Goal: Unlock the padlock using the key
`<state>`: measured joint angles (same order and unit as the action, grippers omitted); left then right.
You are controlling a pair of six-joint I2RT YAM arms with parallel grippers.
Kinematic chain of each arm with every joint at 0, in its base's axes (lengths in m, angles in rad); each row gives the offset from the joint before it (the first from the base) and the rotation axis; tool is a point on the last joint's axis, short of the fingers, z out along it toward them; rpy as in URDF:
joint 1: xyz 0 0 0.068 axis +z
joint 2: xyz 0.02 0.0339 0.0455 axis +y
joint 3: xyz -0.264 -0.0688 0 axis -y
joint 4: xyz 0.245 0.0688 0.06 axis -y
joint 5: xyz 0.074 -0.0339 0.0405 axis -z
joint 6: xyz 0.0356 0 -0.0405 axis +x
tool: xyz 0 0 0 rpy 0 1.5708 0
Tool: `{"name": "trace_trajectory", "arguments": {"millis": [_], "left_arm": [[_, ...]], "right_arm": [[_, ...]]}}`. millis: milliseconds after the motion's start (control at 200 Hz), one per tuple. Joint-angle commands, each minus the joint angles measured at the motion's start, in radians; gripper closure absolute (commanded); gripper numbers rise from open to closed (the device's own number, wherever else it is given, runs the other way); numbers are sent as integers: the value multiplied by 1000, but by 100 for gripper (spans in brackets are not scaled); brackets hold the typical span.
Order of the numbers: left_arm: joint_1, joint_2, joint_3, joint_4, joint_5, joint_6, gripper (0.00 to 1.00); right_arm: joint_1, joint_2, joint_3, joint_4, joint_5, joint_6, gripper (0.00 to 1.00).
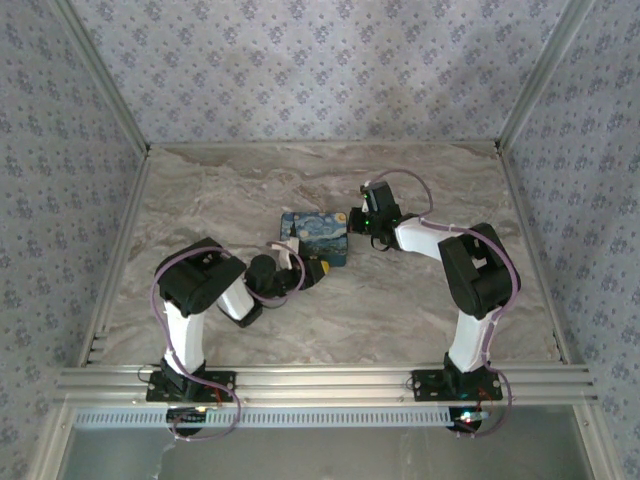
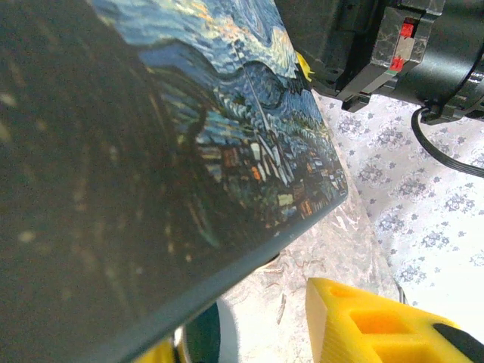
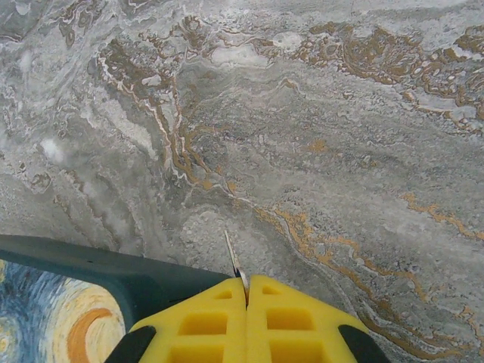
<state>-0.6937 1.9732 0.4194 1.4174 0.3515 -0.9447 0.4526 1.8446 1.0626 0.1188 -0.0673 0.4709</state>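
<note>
Fingers [image 2: 378, 325] of the left gripper [image 1: 303, 270] show as yellow blocks at the bottom of its wrist view, one to the right and a sliver to the left. They stand apart, with a dark green, silver-rimmed round body between them. I judge that body to be the padlock [image 2: 201, 339], though too little of it shows to be sure. Whether the pads actually clamp it I cannot tell. If it is the lock, holding it low at the near edge of the painted box, right of the middle, would steady it and turn its keyway toward the other arm.

Just beyond lies the mat itself, flat on the marble table [image 1: 420, 310], probably as a soft, non-slip working patch.

Farther and to the right, the right gripper [image 3: 246, 286] sits at the box's right edge, aimed left toward its partner. Its yellow pads are pressed together on a thin metal blade that pokes out ahead of them, most likely the key [image 3: 233, 255]. A pinch at the head leaves the shaft free to enter a keyway. The blade points over bare marble, so by my reading alignment and insertion are not yet done.
</note>
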Motion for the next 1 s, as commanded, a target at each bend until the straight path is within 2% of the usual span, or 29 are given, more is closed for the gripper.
{"name": "trace_trajectory", "arguments": {"millis": [0,115,455,520,605,835,994], "left_arm": [[9,10,-35,-55,-17,-39,54],[9,1,-45,-61,-29,-33,53],[10,20,-37,-63,-38,-34,64],[10,24,-39,-65,-39,-35,66],[11,24,-37,-75,-31,-34,75],[18,12,-48,-105,-21,-34,76],[19,-22,-27,-215,17,-24,76]], "right_arm": [[6,9,-9,-17,-8,8,100],[9,8,-9,-13,-11,11,100],[14,10,-6,-14,-10,11,100],[14,9,-7,-14,-10,10,100],[13,9,-9,-13,-8,10,100],[11,9,-10,-11,-14,10,100],[14,20,7,-13,-23,12,100]]}}
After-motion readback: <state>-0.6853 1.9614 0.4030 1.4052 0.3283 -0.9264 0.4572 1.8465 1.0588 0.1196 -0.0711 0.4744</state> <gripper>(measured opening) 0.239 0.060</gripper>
